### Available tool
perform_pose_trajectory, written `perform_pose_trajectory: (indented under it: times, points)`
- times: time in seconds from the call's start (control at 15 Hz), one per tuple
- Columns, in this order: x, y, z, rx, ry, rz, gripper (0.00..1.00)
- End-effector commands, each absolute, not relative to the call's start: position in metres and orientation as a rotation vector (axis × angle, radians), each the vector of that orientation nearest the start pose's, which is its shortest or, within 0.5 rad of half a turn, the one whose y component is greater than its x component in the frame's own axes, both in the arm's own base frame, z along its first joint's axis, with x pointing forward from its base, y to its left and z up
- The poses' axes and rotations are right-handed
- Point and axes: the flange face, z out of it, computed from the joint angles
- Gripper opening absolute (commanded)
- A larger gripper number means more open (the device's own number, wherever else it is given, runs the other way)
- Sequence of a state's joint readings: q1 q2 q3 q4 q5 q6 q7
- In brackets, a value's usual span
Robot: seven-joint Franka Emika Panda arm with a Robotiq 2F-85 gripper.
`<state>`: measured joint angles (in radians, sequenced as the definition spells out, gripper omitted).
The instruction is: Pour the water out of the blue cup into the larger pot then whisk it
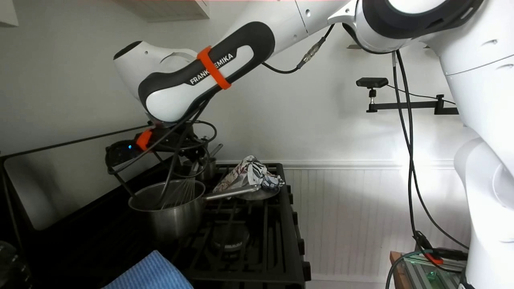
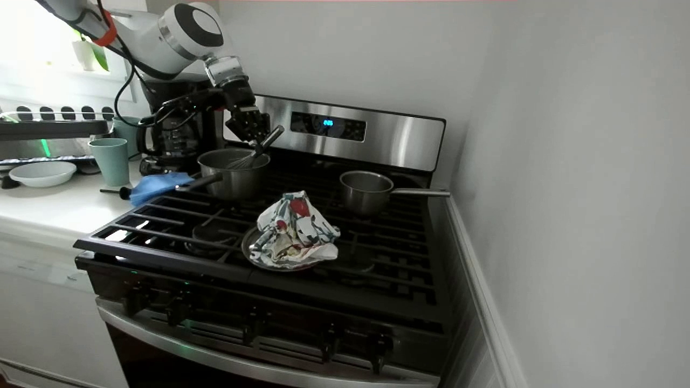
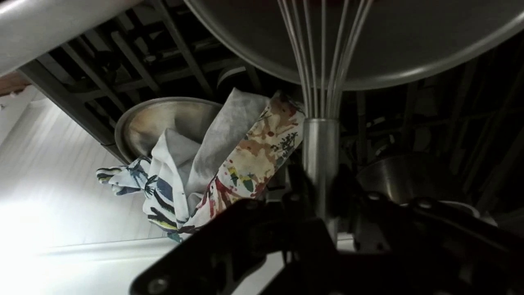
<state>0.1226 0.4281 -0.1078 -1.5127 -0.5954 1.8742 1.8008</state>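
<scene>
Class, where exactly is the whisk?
Left of centre in an exterior view, the whisk, gripped by the tool, tilts wires-down into the larger pot.

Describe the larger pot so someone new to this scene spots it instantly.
Find the black stove. At its rear, toward the coffee maker, stands the larger pot, open-topped and shiny steel. It is wider than the smaller steel pot, and is the one the whisk, held by the gripper, dips into.
</scene>
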Motion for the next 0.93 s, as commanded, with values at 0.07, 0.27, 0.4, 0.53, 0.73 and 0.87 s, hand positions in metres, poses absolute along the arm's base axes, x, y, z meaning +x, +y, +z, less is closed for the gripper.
perform_pose_trajectory:
  times: [0.07, 0.27, 0.4, 0.53, 0.73, 0.87]
  points:
    - [0.690, -0.002, 0.431, -2.414, 2.398, -0.761, 0.06]
    - [0.698, -0.006, 0.435, -2.256, 2.438, -0.872, 0.06]
    - [0.700, -0.011, 0.435, -2.187, 2.460, -0.953, 0.06]
    - [0.699, -0.016, 0.433, -2.177, 2.482, -0.973, 0.06]
    - [0.692, -0.013, 0.430, -2.313, 2.430, -0.895, 0.06]
    - [0.690, -0.004, 0.428, -2.435, 2.337, -0.845, 0.06]
